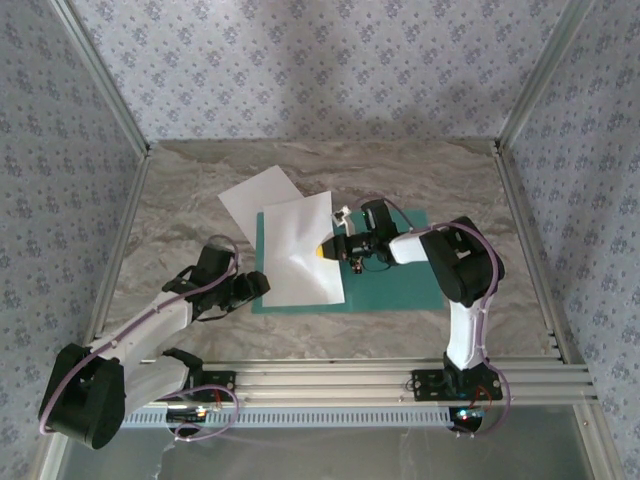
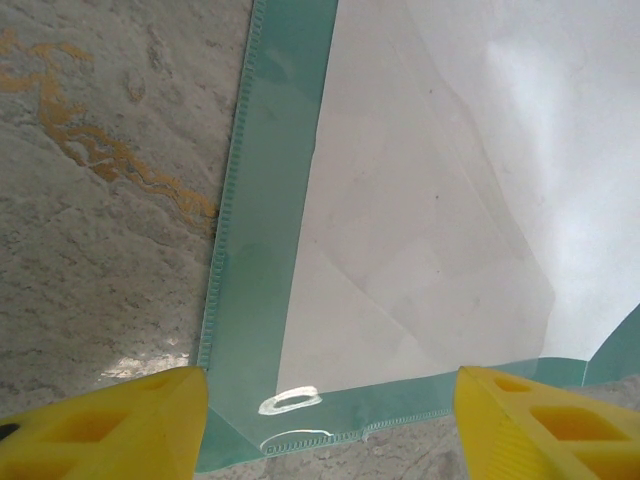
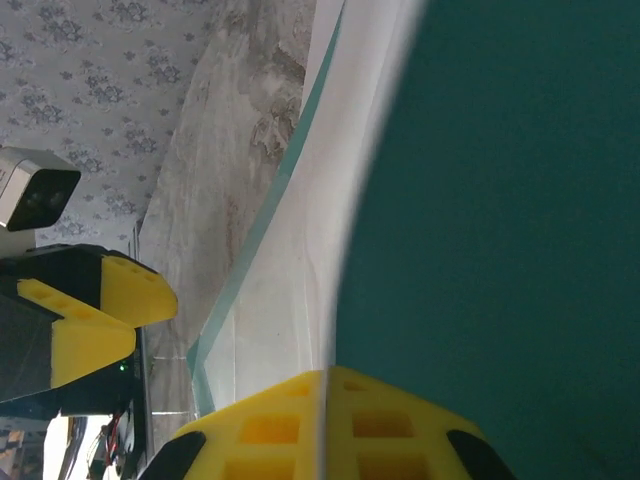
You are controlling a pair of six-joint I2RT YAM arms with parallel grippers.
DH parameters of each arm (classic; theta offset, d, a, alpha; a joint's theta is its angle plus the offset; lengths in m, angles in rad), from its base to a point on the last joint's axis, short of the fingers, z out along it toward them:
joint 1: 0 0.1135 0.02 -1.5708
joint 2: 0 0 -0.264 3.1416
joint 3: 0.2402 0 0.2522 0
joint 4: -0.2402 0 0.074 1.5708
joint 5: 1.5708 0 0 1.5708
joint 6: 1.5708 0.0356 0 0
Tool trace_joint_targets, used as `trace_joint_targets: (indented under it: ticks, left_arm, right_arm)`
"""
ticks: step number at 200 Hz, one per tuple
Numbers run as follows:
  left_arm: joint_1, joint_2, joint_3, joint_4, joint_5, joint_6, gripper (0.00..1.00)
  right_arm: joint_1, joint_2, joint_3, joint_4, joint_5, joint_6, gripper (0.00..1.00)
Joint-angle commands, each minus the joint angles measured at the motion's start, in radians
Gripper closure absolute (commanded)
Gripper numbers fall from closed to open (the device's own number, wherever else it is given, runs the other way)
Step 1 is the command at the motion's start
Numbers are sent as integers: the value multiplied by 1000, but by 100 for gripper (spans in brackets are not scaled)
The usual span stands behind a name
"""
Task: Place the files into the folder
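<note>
Top external: right gripper (image 1: 325, 252) looks pinched shut on the right edge of the top sheet (image 1: 295, 262), which bows over the folder (image 1: 400, 290), left half. The second sheet (image 1: 250, 200) lies behind, partly off it. Left gripper (image 1: 252, 287) hangs wide open at the near-left corner; I'd pin that corner, then lay the sheet flat.

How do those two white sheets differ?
The far sheet lies flat on the table, skewed and partly covered. The near sheet lies on the teal folder, squarer to it and creased. Both are plain white and similar in size.
</note>
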Motion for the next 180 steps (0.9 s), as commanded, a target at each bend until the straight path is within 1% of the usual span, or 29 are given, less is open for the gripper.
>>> trace_joint_targets:
  ticks: [1, 30, 93, 123, 180]
  left_arm:
    - [-6, -8, 3, -8, -1, -1, 33]
    - [-4, -14, -2, -8, -1, -3, 33]
    - [-5, -19, -3, -14, -2, 1, 33]
    - [-4, -21, 7, -24, -2, 6, 33]
    - [-5, -18, 18, -32, -7, 12, 33]
  right_arm:
    - [12, 17, 8, 18, -5, 11, 99]
    - [11, 14, 8, 6, 5, 11, 94]
    - [-23, 31, 69, -120, 23, -37, 67]
    - [-48, 45, 111, -185, 30, -48, 64]
    - [-61, 76, 181, -231, 44, -53, 63]
